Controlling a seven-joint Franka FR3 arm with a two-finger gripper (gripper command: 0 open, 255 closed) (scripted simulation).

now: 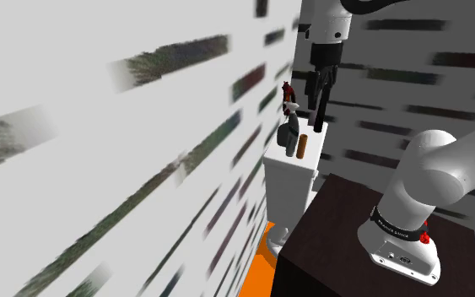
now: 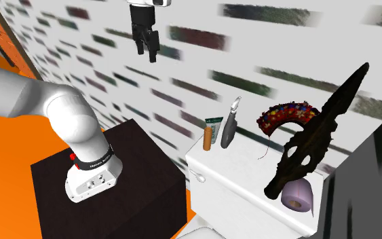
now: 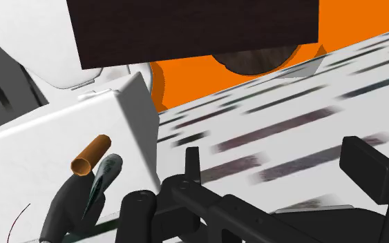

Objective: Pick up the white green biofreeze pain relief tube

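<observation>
Approach is the step you are on, and nothing is gripped yet. Reading the second exterior view from its left, the dark stand (image 2: 125, 170) comes first. Next is the pincer (image 2: 146, 54), hanging high beside the patterned wall with its fingers apart and empty, well above the white toilet tank lid (image 2: 243, 178). At the lid's left end, along its back edge, a short brown cylinder (image 2: 207, 138) stands just beside the white and green tube (image 2: 214, 127), which is upright; you cannot tell whether they touch. A slim grey object (image 2: 230, 125) comes next on the tube's other side. A red flowered crescent (image 2: 288, 114) follows, and a long dark mask-like piece (image 2: 315, 139) leans at the right end. Your next move is likely a descent toward that left end, setting the fingers either side of the tube without knocking its two close neighbours.
</observation>
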